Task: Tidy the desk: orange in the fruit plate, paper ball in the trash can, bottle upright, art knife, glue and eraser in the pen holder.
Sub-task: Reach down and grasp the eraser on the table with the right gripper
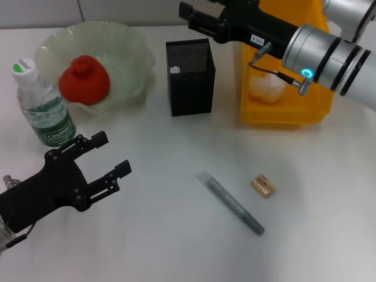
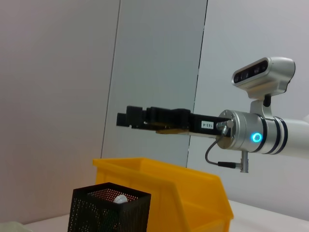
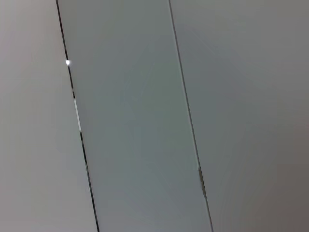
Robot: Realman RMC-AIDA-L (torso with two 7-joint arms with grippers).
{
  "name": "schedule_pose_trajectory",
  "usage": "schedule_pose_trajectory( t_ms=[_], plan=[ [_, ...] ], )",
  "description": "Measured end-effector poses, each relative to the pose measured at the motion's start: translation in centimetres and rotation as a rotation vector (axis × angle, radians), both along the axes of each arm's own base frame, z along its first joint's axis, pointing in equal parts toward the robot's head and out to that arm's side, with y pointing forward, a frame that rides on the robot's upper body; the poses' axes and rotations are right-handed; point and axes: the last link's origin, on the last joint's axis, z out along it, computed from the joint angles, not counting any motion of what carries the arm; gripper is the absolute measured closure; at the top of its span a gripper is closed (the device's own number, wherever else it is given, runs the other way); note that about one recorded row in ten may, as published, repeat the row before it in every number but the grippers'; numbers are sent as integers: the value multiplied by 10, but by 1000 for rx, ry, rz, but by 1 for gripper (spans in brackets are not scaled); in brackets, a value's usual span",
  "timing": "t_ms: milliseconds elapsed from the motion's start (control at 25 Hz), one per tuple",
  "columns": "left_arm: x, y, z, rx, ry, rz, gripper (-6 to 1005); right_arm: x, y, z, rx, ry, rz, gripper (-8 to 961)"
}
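Step in hand, as judged: pen-holder stocking, partly done. Remaining loose on the plain white surface (image 1: 176, 235): one slim grey art knife (image 1: 232, 202), lying flat on a diagonal, and one small tan-beige rectangular eraser (image 1: 263, 185), to the right of the knife's middle but apart from it. Square black metal-mesh pen holder (image 1: 190, 76): upright between bowl and bin; a white-capped item, probably the glue (image 1: 174, 70), shows at its rim; the left wrist view shows the same white top inside the mesh. Wide pale-green translucent fruit plate with scalloped rim (image 1: 132, 44): holds the red-orange lumpy orange (image 1: 84, 79). Bright yellow rectangular plastic trash can (image 1: 282, 114): holds the white crumpled paper ball (image 1: 265, 88). Clear plastic water bottle with green label and white cap (image 1: 41, 106): upright, close by the plate's near-left rim. Right hand (image 1: 194, 20): raised above the surface near the pen holder's far side, reaching across the trash can; its fingers are parted. Left hand (image 1: 108, 158): low at the near-left, fingers released, grasping nothing. Next move, as judged: descend on the knife or eraser, with a narrow, square pinch because both lie flat, then carry it over the mesh opening.
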Motion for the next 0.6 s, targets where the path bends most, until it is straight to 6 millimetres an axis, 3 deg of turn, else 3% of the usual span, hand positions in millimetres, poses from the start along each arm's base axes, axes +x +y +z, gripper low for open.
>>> schedule_pose_trajectory(
  t_ms=[200,280,440,600],
  plan=[
    [1,-2,1,-6,-3,-12,241,2,-11,14,-28,123,16,188],
    [1,-3,1,-12,-5,-20,241,2,-22,30,-88,208,50,189],
    [2,-4,2,-19,-6,-29,241,1,-35,45,-181,213,105,190],
    [2,-7,3,-48,-4,-44,241,1,-54,52,-383,93,164,192]
  ],
)
